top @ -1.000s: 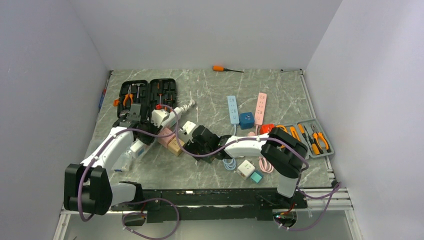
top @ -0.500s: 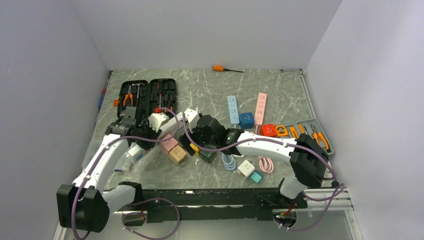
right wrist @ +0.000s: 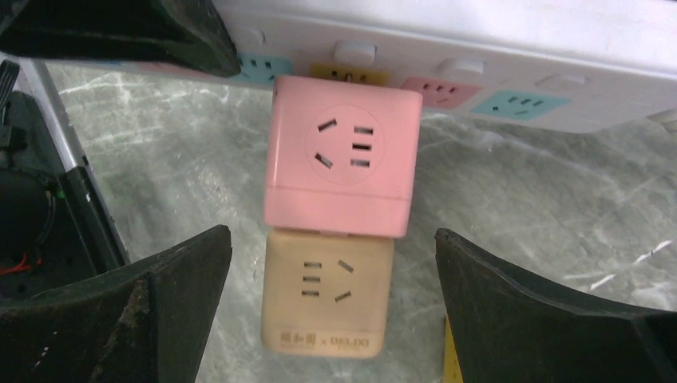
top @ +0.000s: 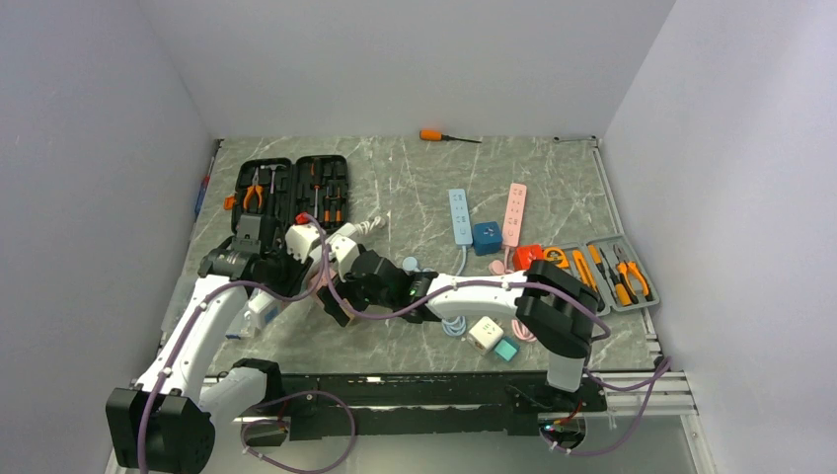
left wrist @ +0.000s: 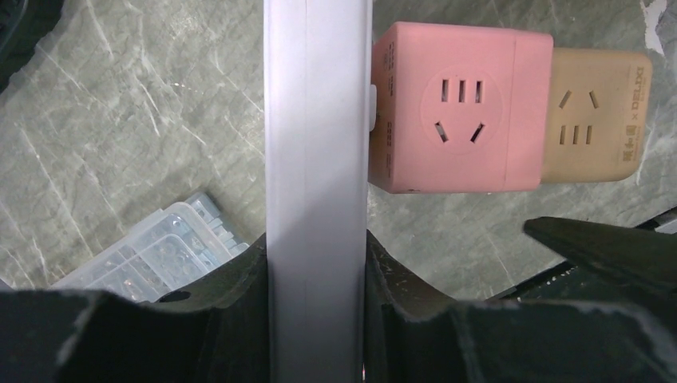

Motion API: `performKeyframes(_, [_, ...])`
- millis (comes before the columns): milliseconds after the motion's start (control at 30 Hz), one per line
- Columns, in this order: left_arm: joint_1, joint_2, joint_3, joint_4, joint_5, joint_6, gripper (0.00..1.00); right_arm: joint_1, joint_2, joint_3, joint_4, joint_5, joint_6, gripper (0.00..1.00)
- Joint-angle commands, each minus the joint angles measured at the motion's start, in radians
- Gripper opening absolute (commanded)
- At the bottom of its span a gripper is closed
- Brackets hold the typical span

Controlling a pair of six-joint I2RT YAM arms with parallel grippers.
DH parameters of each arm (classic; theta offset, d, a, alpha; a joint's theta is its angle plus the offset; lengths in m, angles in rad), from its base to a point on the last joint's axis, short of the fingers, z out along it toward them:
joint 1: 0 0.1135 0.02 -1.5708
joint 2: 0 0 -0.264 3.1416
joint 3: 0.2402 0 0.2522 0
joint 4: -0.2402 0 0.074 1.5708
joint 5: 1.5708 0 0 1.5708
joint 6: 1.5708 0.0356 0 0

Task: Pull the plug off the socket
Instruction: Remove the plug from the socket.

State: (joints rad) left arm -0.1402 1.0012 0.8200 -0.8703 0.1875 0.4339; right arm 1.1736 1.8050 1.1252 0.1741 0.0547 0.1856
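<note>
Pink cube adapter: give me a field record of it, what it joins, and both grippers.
pink cube adapter: seated against the socket face of the white power strip
beige cube adapter: butted on the pink one's outer end
left gripper: clamped on the strip
right gripper: open, fingers flanking the beige cube adapter, not touching
status: nothing pulled apart yet

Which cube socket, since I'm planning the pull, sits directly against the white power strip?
The pink cube socket: it butts against the white power strip, while the beige cube socket sits on the pink one's far end, off the strip.
</note>
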Motion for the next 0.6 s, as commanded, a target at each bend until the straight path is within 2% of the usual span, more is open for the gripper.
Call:
performKeyframes(0, [-0.010, -0.049, 0.045, 0.056, 0.081, 0.005, 0.00, 0.012, 0.059, 0.097, 0.071, 0.070, -0.005, 1.00])
performKeyframes(133, [-0.010, -0.058, 0.047, 0.043, 0.116, 0.003, 0.00, 0.013, 0.049, 0.043, 0.168, 0.084, -0.008, 1.00])
performKeyframes(300, [-0.010, -0.055, 0.048, 0.034, 0.138, 0.019, 0.00, 0.011, -0.065, -0.088, 0.255, 0.081, 0.005, 1.00])
performKeyframes(467, [-0.010, -0.043, 0.067, 0.031, 0.153, 0.025, 0.00, 0.000, -0.220, -0.203, 0.222, 0.104, 0.037, 1.00])
performKeyframes(567, [-0.010, -0.036, 0.077, 0.027, 0.161, 0.022, 0.00, -0.014, -0.319, -0.238, 0.147, 0.144, 0.076, 1.00])
